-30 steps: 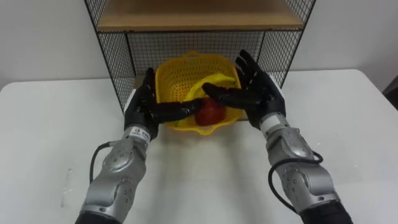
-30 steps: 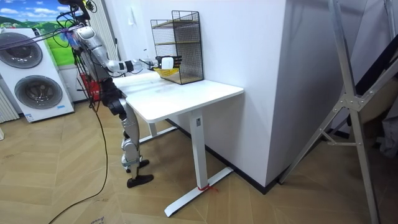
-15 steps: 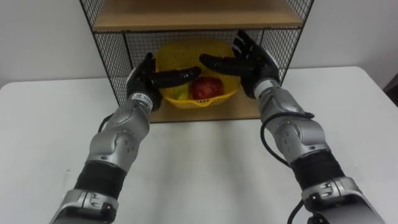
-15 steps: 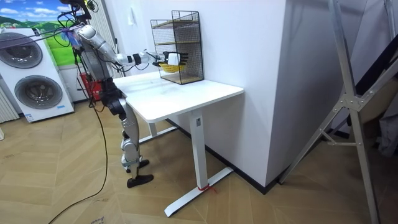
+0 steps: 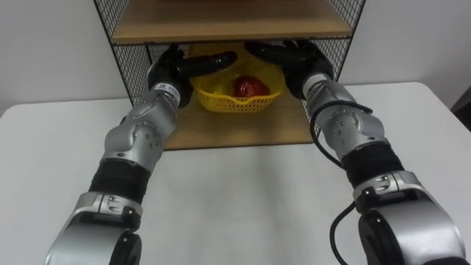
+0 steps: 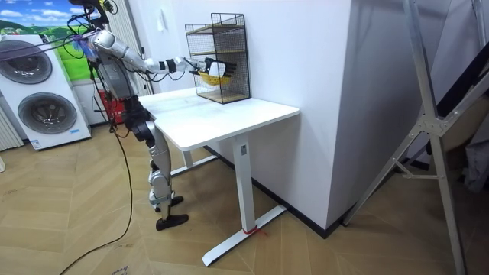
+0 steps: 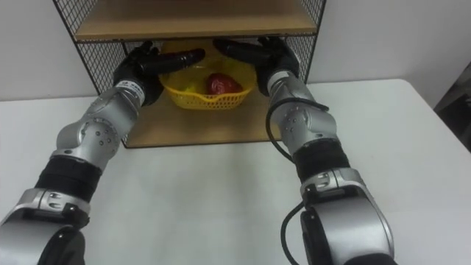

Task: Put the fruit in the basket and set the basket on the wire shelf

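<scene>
A yellow mesh basket (image 5: 237, 101) sits inside the lower compartment of the black wire shelf (image 5: 124, 53), over its wooden bottom board (image 5: 243, 131). It holds a red apple (image 5: 250, 87) and a yellowish fruit (image 7: 189, 87). My left hand (image 5: 174, 69) is against the basket's left side and my right hand (image 5: 300, 60) against its right side. Straight fingers reach over the rim, their tips partly hidden under the upper board (image 5: 235, 28). I cannot tell whether the basket rests on the board. In the room view I stand at the table's left end with both arms stretched to the shelf (image 6: 226, 57).
The shelf stands at the back of a white table (image 5: 243, 199), against a white wall. Its wire sides lie close to both wrists. Washing machines (image 6: 38, 92) stand at the room view's left, and a metal stand (image 6: 435, 130) at its right.
Both arms have stretched forward and carried the basket from the table in front of the shelf into its lower compartment, under the upper board.
</scene>
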Controlling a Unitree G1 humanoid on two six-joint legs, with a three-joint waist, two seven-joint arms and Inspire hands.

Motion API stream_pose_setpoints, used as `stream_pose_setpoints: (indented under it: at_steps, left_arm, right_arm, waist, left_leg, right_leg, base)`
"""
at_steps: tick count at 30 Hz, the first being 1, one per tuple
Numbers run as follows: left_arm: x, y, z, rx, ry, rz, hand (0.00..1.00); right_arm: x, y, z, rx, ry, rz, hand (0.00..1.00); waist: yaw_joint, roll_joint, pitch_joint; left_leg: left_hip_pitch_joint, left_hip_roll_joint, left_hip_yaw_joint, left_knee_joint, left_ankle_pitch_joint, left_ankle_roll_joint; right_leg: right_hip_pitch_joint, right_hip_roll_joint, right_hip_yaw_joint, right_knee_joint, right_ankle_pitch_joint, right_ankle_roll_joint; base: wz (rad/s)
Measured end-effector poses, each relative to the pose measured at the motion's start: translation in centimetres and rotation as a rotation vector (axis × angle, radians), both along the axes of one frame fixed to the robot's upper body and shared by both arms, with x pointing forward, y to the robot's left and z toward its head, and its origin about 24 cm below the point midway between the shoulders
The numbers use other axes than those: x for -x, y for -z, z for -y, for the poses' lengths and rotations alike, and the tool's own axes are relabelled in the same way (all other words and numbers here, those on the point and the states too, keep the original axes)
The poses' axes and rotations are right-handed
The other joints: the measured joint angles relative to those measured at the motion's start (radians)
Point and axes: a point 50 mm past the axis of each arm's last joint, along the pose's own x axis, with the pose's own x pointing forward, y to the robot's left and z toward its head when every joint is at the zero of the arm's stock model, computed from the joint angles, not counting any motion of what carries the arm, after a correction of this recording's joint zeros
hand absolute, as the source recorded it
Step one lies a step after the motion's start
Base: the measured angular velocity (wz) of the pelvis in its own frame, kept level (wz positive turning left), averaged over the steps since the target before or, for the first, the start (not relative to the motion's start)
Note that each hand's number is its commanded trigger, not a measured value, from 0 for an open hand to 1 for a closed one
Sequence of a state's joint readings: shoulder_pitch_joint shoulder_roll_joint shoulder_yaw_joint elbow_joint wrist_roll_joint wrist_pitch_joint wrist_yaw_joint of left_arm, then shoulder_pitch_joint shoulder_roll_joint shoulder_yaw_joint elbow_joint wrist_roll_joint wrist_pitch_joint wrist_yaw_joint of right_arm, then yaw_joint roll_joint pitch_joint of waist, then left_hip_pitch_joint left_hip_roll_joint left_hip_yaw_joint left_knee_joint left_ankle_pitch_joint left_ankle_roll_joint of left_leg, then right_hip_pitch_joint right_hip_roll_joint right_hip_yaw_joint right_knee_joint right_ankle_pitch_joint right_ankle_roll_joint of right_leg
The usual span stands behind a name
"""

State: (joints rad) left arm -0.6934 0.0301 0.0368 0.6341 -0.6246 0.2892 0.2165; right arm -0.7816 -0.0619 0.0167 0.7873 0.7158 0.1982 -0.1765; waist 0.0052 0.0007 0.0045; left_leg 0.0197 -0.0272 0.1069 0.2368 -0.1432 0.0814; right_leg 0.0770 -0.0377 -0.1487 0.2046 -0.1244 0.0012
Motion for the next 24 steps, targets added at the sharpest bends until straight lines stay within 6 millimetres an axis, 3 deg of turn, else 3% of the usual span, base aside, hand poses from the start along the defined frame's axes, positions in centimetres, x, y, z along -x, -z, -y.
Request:
stream_pose_setpoints:
  at_steps: [11, 24]
  left_arm:
    - [-0.3, -0.1, -0.3, -0.017, 0.000, -0.031, 0.00]
    - [-0.4, -0.4, -3.5, -0.045, -0.049, -0.039, 0.00]
  right_arm:
    - [0.1, 0.6, 0.1, -0.029, 0.010, -0.038, 0.00]
    - [0.0, 0.5, 1.6, -0.037, 0.040, -0.042, 0.00]
  waist:
    - [-0.001, 0.004, -0.0001]
    - [-0.007, 0.027, -0.0119]
  left_leg:
    - [-0.010, -0.001, -0.003, 0.002, 0.003, 0.000]
    - [-0.012, -0.005, -0.024, 0.000, 0.007, -0.002]
  right_leg:
    - [-0.011, -0.001, -0.004, 0.000, 0.000, 0.000]
    - [-0.006, -0.001, -0.019, -0.001, 0.000, -0.001]
  base:
    - [0.00]
    - [0.04]
